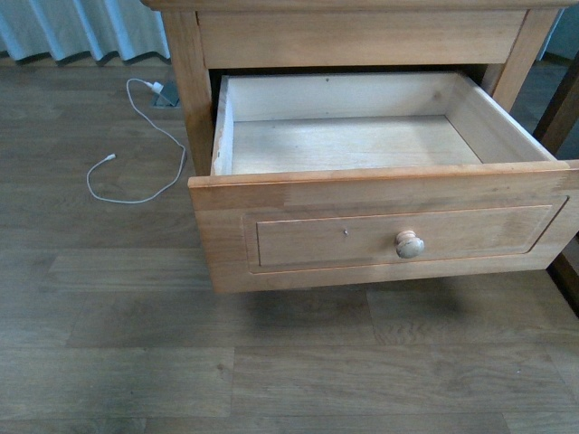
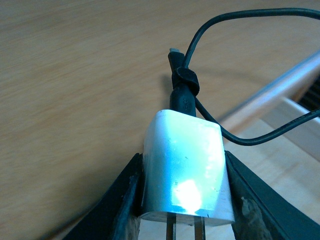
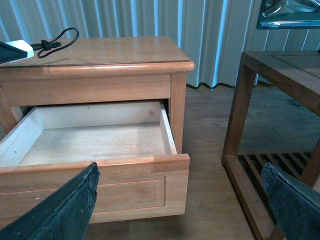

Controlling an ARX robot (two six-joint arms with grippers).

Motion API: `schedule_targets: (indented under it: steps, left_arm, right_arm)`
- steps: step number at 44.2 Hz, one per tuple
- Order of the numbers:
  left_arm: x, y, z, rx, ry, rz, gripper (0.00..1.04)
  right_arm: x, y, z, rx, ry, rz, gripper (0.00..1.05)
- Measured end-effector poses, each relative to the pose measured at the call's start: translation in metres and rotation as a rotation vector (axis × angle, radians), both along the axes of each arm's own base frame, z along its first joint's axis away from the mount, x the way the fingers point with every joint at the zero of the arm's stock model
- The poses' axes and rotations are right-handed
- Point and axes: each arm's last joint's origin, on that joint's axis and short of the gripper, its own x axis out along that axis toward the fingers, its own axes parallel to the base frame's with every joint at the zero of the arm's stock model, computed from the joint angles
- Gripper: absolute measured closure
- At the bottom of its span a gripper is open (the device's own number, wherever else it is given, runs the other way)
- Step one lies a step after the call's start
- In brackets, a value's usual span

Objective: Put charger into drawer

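The charger point(image 2: 182, 170), a small white block with two metal prongs and a black cable point(image 2: 200, 30) tied at its far end, is clamped between the black fingers point(image 2: 127, 190) of my left gripper point(image 2: 182, 167). It hangs just over the nightstand's wooden top. The right wrist view shows the charger point(image 3: 21, 48) at the top's far corner. The drawer point(image 1: 380, 178) is pulled out, with a round pale knob point(image 1: 409, 244) and a bare pale interior. My right gripper point(image 3: 180, 172) stands wide open in front of the drawer point(image 3: 130, 192), holding nothing. Neither arm shows in the front view.
A thin white cable point(image 1: 136, 154) lies on the wood floor beside the nightstand point(image 3: 110, 50). A dark wooden side table point(image 3: 280, 65) with a slatted lower shelf stands on its other side. Curtains point(image 3: 210, 30) hang behind.
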Motion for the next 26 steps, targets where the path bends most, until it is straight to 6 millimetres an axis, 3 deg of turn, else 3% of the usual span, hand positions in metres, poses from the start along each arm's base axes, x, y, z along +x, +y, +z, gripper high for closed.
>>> schedule_targets:
  steps: [6, 12, 26]
  left_arm:
    - [-0.024, -0.019, -0.001, 0.009, 0.013, -0.094, 0.63]
    - [-0.038, -0.036, -0.017, 0.034, 0.050, -0.163, 0.63]
    - [-0.038, -0.060, -0.071, 0.113, 0.156, -0.184, 0.63]
  right_arm:
    - [0.000, 0.000, 0.000, 0.000, 0.000, 0.000, 0.08]
    - [0.000, 0.000, 0.000, 0.000, 0.000, 0.000, 0.08]
    - [0.000, 0.000, 0.000, 0.000, 0.000, 0.000, 0.08]
